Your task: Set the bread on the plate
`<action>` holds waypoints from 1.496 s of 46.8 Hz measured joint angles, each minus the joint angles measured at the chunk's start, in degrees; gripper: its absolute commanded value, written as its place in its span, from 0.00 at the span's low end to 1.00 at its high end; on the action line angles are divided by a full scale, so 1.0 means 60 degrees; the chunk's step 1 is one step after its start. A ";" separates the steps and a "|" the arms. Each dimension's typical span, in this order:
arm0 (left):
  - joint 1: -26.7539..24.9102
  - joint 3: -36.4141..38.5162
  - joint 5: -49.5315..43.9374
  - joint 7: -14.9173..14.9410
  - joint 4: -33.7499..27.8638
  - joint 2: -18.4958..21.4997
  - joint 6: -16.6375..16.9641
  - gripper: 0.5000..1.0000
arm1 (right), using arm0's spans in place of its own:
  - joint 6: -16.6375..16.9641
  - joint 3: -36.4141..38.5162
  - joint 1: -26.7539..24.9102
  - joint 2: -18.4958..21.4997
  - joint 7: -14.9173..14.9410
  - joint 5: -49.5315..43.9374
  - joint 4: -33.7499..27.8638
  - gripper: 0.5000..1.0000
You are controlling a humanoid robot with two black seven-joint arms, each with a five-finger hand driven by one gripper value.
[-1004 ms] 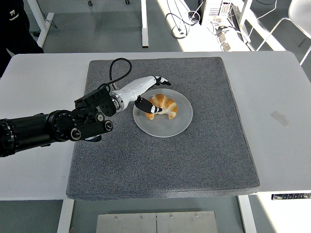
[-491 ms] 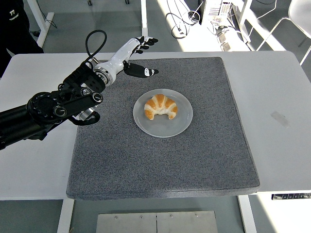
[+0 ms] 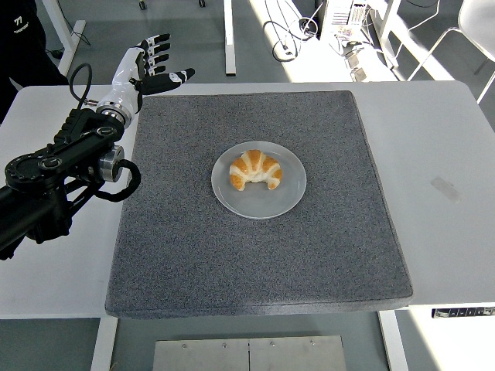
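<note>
The left arm [image 3: 54, 174] now lies over the table's left side, drawn back from where it stood half a second ago, when its forearm reached in over the grey mat [image 3: 259, 201]. A second ago its fingertips were down at the croissant on the plate. The left hand [image 3: 143, 66] is now raised above the mat's far left corner, well apart from the plate, its black-tipped fingers [image 3: 158, 48] spread and released, holding nothing, the thumb pointing right.

Near the mat's middle sits the round translucent plate [image 3: 259, 205], in the same place as before. The croissant [image 3: 256, 170] rests in the middle of the plate, its curved ends pointing toward the near edge, unmoved since the hand left it.

A person's dark sleeve [image 3: 23, 35] shows at the top left corner.
</note>
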 measured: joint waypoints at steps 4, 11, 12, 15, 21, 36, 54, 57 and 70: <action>0.0287 -0.0482 -0.0012 -0.0348 0.0240 -0.0006 -0.0024 0.74 | 0.0000 0.0001 -0.0001 0.0000 0.0001 0.0000 0.0000 1.00; 0.0617 -0.1286 -0.0461 -0.0936 0.0896 -0.0098 -0.0104 0.74 | 0.0001 0.0000 -0.0004 0.0000 0.0000 -0.0002 0.0000 1.00; 0.0637 -0.1321 -0.0621 -0.1034 0.0974 -0.0108 -0.0140 0.74 | 0.0001 0.0000 -0.0001 0.0000 0.0000 -0.0002 0.0000 1.00; 0.0647 -0.1362 -0.1076 -0.1304 0.1174 -0.0203 -0.0362 0.72 | 0.0001 0.0000 -0.0003 0.0000 -0.0001 -0.0003 0.0000 1.00; 0.0652 -0.1402 -0.1993 -0.1794 0.1761 -0.0549 -0.0934 0.71 | 0.0000 0.0000 -0.0001 0.0000 0.0000 -0.0004 0.0000 1.00; 0.0713 -0.1426 -0.2955 -0.2872 0.2934 -0.1289 -0.2225 0.71 | 0.0012 0.0003 0.0001 0.0000 -0.0001 -0.0002 0.0037 1.00; 0.0889 -0.2199 -0.3758 -0.3124 0.3407 -0.1278 -0.3405 0.70 | 0.0002 0.0001 0.0014 0.0000 -0.0001 -0.0001 -0.0006 1.00; 0.0913 -0.2362 -0.3760 -0.3124 0.3512 -0.1299 -0.3524 0.70 | -0.0005 0.0000 0.0015 0.0000 -0.0001 0.0000 -0.0008 1.00; 0.0930 -0.2302 -0.3744 -0.3135 0.3543 -0.1389 -0.3548 0.70 | -0.0009 0.0001 -0.0019 0.0000 -0.0001 0.0000 0.0000 1.00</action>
